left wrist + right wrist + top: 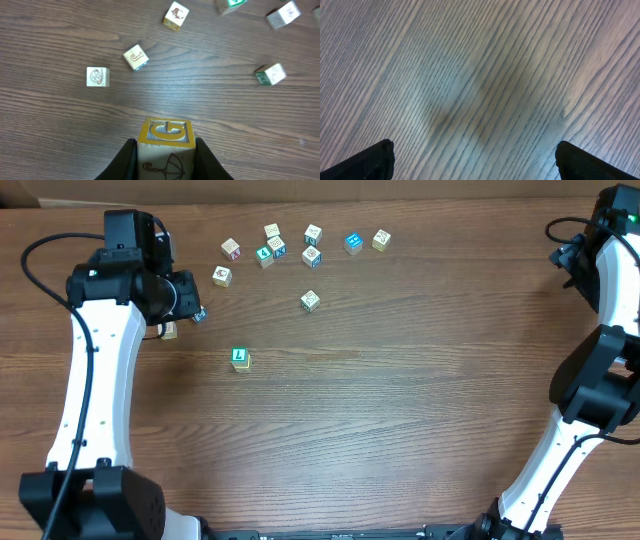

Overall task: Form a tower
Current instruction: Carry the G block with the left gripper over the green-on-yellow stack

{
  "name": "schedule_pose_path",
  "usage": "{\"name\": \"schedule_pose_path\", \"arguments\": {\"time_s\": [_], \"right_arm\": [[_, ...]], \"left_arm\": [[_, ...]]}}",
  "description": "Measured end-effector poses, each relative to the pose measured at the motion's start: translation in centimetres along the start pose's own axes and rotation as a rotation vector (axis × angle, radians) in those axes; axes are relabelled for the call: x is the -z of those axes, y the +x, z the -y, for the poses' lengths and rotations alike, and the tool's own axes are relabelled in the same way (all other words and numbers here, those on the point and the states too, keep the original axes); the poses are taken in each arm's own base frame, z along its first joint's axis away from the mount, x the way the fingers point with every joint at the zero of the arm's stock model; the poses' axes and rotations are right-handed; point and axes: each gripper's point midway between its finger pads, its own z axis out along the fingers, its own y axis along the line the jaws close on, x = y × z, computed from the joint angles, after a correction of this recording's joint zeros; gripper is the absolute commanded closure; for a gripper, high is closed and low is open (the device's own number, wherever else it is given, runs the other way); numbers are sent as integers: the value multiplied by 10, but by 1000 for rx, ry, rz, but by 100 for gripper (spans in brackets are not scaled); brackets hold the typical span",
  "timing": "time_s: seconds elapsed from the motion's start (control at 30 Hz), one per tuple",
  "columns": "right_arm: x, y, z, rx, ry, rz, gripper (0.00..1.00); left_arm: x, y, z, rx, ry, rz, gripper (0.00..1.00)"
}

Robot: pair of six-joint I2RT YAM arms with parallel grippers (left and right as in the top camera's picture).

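My left gripper (166, 162) is shut on a pale wooden cube (166, 137) that has a yellow-framed letter on its top and an umbrella drawing on its near face. It hangs well above the table. In the overhead view the left gripper (196, 310) is at the left, short of the loose cubes. A stack of two cubes with a green letter (240, 358) on top stands alone in front of them. A tower of two cubes shows in the overhead view; every other cube I see lies singly. My right gripper (475, 162) stands wide open over bare wood, at the far right edge (566, 255).
Several loose cubes (277, 247) lie scattered along the table's far side, one a blue cube (352, 243). Another cube (168, 330) lies half hidden under my left arm. The left wrist view shows a globe cube (97, 77) and a J cube (135, 57) ahead.
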Motion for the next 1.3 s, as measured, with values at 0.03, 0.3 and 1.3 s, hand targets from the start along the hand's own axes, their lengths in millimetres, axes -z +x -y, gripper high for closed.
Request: {"name": "schedule_pose_path", "arguments": {"time_s": [0.03,0.3,1.3], "right_arm": [[0,0,0,0,1,0,0],[0,0,0,0,0,0,0],[0,0,0,0,0,0,0]], "left_arm": [[4,-1,1,4,4,9,83],[24,3,3,51,17,32,82],[65,23,59,-98,27,-7,80]]}}
